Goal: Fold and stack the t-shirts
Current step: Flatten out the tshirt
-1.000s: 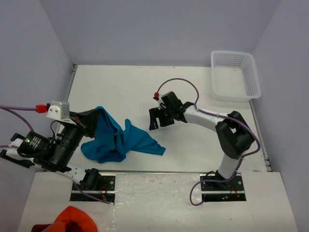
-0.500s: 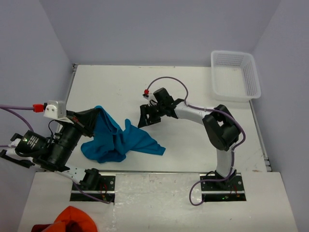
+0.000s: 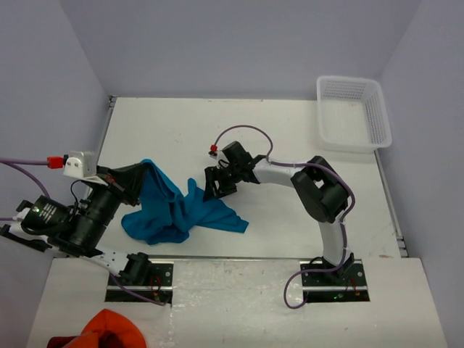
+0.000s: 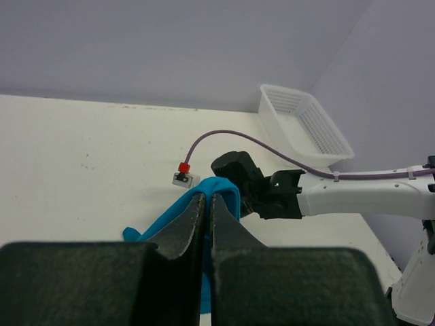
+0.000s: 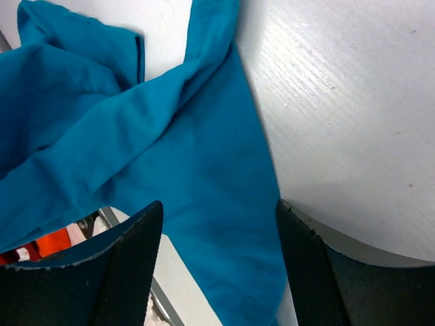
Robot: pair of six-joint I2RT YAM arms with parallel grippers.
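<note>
A teal-blue t-shirt (image 3: 181, 214) lies bunched on the left half of the white table (image 3: 290, 130), one corner raised off the heap where the left gripper (image 4: 206, 204) has its jaws pressed together on a thin fold of the cloth. The right gripper (image 3: 214, 185), jaws standing well apart, reaches in from the other side over the shirt's right-hand flap. In the wrist view a seamed edge runs between its fingers, though whether the pads touch the fabric cannot be told. No fold has been made and nothing is stacked, so the work looks to be at the spreading-out step. The risk from here is a bad second grab: the cloth under the parted jaws lies smooth and flat, but closing there could take two layers at once or miss the hem altogether, leaving the shirt twisted when the arms draw apart. The left hold is only a narrow pinch near the fingertips, and a hard pull from the right could drag the fabric out of it. The two wrists stand well apart, so a careless sweep is unlikely to knock one against the other. A white mesh basket (image 3: 353, 112) sits at the far right corner, well apart, and an orange-red bunched cloth (image 3: 109, 330) lies at the near left, in front of the arm bases
</note>
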